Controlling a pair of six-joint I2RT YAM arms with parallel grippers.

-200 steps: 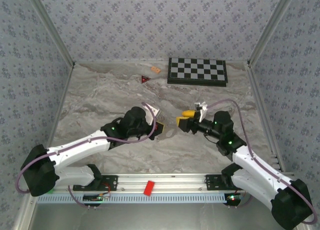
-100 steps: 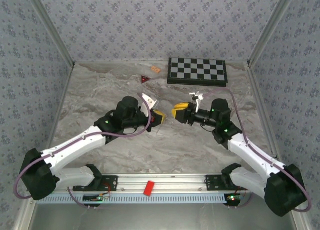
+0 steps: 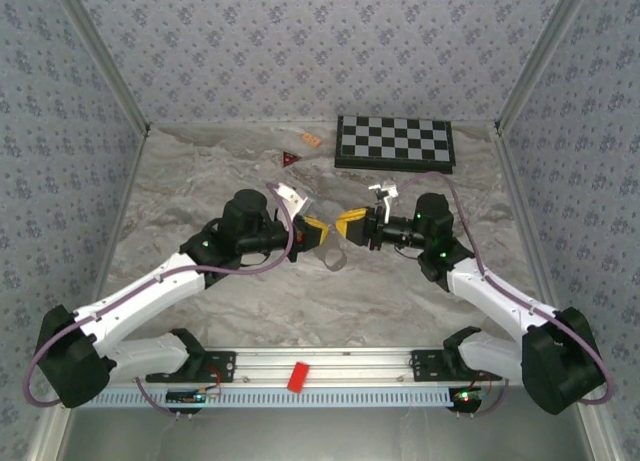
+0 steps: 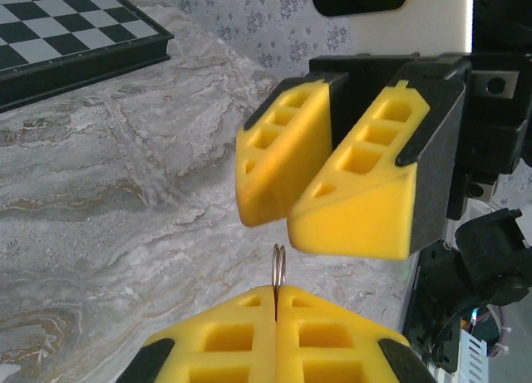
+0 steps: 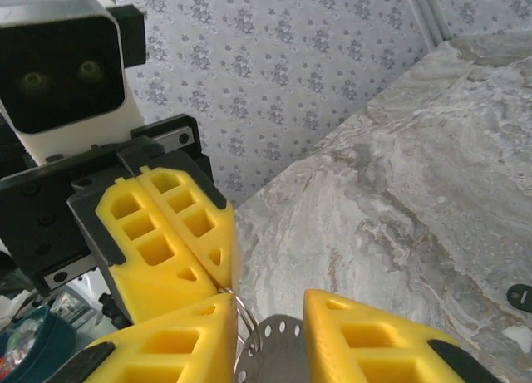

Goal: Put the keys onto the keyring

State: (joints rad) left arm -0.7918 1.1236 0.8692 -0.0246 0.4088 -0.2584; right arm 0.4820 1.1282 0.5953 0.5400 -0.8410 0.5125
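Thin keyring (image 4: pixel 278 268) edge-on, tight between pads of left gripper (image 4: pixel 276 310).

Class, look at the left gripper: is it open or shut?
Shut on the keyring. In the left wrist view the left gripper's yellow pads meet, with the thin ring's edge pinched between them.

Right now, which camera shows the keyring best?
Right wrist: the keyring shows its wire curve close, beside the right gripper. Left wrist sees it edge-on, pinched by the left gripper. Top external gives a faint pale shape.
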